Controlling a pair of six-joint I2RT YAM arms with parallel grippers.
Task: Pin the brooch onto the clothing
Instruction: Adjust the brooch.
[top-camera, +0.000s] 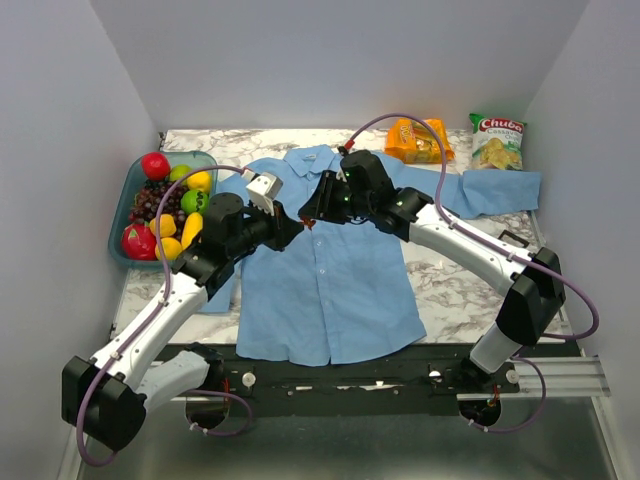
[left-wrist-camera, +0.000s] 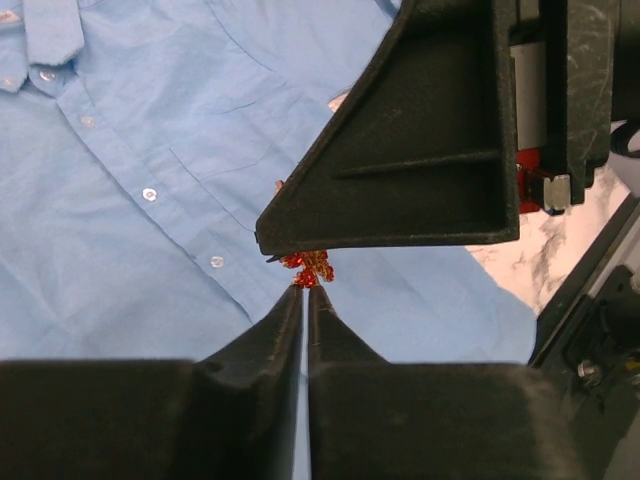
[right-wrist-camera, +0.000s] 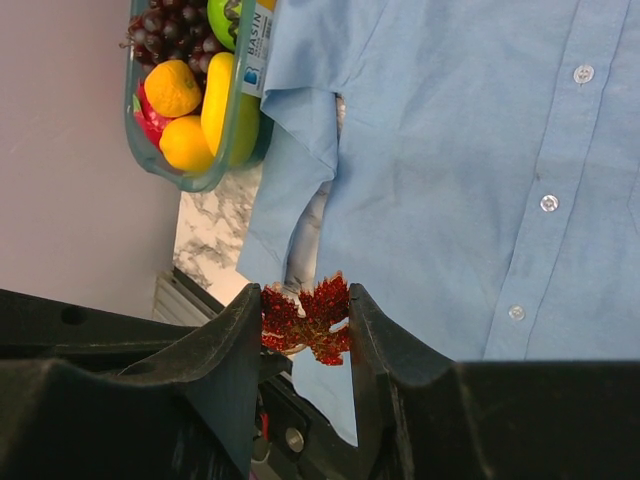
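The shirt (top-camera: 335, 285) lies flat and buttoned on the marble counter (top-camera: 455, 290), its hem at the near edge. One sleeve stretches to the far right corner, its cuff just below a green snack bag (top-camera: 497, 140). The other sleeve folds down along the shirt's left side, just beside the bin (top-camera: 128, 205). Grey walls close in the left, right and far sides. The most bare counter is to the right of the shirt's body.

Both arms meet over the shirt's chest, close to the button row. The right tool (right-wrist-camera: 302, 300) pinches the brooch (right-wrist-camera: 308, 322) by its sides. The brooch is a small, glittery red leaf with jagged points and a few gold specks. The left tool (left-wrist-camera: 304, 292) is pressed almost together, with only a thin slit between its fingers. Its tips touch the brooch's lower edge; whether they nip it I cannot tell. The brooch is held well above the cloth.

The clear bin holds an apple (top-camera: 155, 165), dark grapes (top-camera: 150, 200), a lime (top-camera: 193, 201), oranges and other yellow and red fruit. An orange bag (top-camera: 420, 140) lies at the far edge, left of the green one.
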